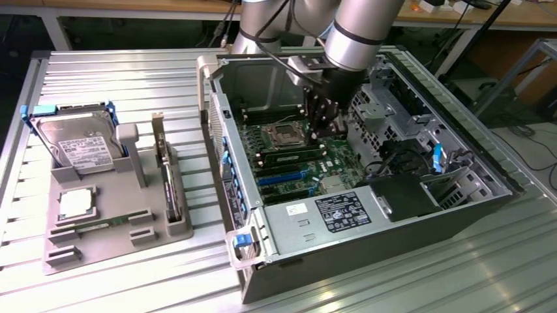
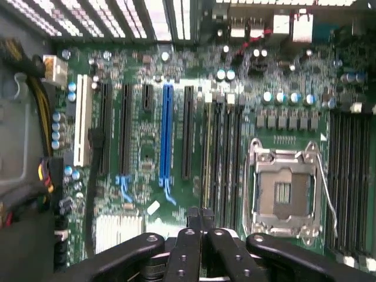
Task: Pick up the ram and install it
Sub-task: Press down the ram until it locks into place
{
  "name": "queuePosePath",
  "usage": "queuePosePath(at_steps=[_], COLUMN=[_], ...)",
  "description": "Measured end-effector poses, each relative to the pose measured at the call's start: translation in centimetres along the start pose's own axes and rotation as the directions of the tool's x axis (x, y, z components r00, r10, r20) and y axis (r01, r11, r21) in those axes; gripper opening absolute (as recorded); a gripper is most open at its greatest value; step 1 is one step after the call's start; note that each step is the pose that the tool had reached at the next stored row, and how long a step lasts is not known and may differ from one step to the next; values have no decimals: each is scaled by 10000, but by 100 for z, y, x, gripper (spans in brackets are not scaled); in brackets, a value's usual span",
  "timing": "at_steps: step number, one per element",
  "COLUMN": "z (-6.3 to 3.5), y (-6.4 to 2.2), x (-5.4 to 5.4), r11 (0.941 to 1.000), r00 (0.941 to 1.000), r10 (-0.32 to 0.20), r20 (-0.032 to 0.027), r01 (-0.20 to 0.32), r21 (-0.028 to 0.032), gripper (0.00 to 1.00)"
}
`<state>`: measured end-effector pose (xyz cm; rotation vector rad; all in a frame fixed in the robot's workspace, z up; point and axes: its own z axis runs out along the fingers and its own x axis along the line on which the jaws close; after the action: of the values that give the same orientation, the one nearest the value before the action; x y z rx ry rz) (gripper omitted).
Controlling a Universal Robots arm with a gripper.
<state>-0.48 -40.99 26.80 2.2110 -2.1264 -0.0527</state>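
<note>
The ram (image 1: 291, 156) is a thin green stick with dark chips, standing on edge in a memory slot beside the empty CPU socket (image 1: 284, 134) of the motherboard. In the wrist view the ram (image 2: 208, 153) shows edge-on in the slot nearest the long black card slots. My gripper (image 1: 325, 132) hangs inside the open computer case, just above the board next to the socket. Its fingers are shut with nothing between them. Seen from the wrist, my gripper (image 2: 200, 214) sits close to one end of the ram's slot.
The case walls (image 1: 228, 140) and a drive cage (image 1: 392, 107) with cables hem in the board. On the exterior view's left, a grey tray (image 1: 104, 241) holds a hard drive (image 1: 83, 147), an upright expansion card (image 1: 161, 163) and a CPU chip (image 1: 77, 202).
</note>
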Motion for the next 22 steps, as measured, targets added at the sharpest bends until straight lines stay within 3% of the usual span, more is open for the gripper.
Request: queuePosePath(at_steps=[5, 7, 8, 12, 16, 22], z=[19, 27, 34, 35, 68, 192], y=[261, 362, 450, 471, 566, 714], x=[-11, -17, -30, -45, -117, -167], r11=[10000, 10000, 10000, 10000, 10000, 9999], r00=[9998, 9995, 9993, 9992, 9991, 9991], r10=[18, 30, 40, 42, 52, 61], r20=[-201, -313, -384, -391, -413, -428], r01=[-19, -30, -41, -42, -50, -55], r21=[-9, -13, -13, -5, 55, 137], gripper=[11, 11, 11, 11, 11, 11])
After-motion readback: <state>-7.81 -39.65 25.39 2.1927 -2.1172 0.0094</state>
